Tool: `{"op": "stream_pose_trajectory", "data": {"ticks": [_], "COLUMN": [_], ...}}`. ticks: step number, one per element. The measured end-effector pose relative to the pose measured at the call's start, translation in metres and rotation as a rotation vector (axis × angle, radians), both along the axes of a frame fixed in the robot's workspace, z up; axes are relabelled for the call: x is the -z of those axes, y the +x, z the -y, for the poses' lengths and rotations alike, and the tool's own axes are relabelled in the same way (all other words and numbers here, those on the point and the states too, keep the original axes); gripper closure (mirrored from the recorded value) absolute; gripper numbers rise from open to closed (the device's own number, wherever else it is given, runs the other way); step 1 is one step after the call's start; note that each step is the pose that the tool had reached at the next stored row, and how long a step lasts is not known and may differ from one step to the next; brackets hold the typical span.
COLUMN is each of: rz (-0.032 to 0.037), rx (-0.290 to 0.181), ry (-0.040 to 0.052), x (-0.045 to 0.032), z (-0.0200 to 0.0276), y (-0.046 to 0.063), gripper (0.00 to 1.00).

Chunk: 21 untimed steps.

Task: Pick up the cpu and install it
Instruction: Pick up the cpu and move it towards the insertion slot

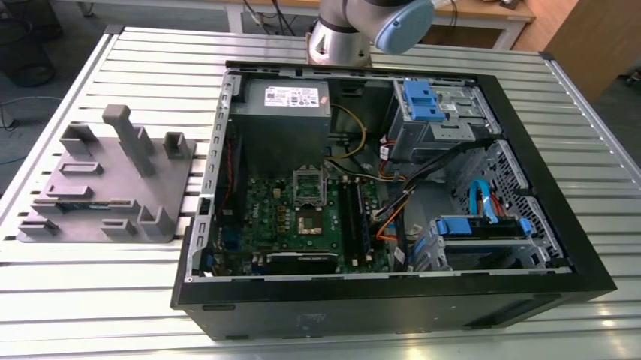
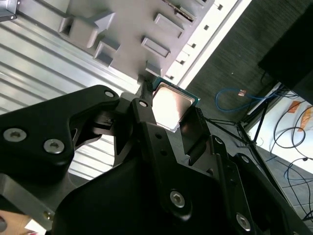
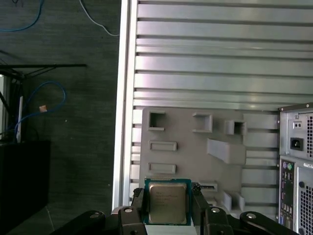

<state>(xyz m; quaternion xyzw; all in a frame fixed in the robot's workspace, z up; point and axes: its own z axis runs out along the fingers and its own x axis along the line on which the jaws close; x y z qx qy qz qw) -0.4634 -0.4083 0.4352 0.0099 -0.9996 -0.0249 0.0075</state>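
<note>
Hand [image 3: 168, 197] is clenching the cpu [image 3: 167, 209] between two black fingers [image 3: 201, 208], well above the grey fixture [image 3: 195, 147] on the table [image 3: 220, 58].

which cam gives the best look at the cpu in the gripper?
First wrist view: the small square silver-topped cpu sits face-on, clamped in the black gripper. Second wrist view catches it tilted, glare-washed, partly behind a finger.

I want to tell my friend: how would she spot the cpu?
In the first wrist view, find the slatted metal table and the grey tray on it. Nearer the camera, the black gripper clamps the cpu. It is the one shiny silver square amid dull grey and black.
</note>
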Motion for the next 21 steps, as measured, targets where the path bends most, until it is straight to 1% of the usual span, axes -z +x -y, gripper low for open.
{"op": "stream_pose_trajectory", "data": {"ticks": [21], "rz": [-0.0001], "rx": [0.0], "ry": [0.0001], "x": [-0.0303], "z": [0.0], "y": [0.0], "gripper": [0.53]}}
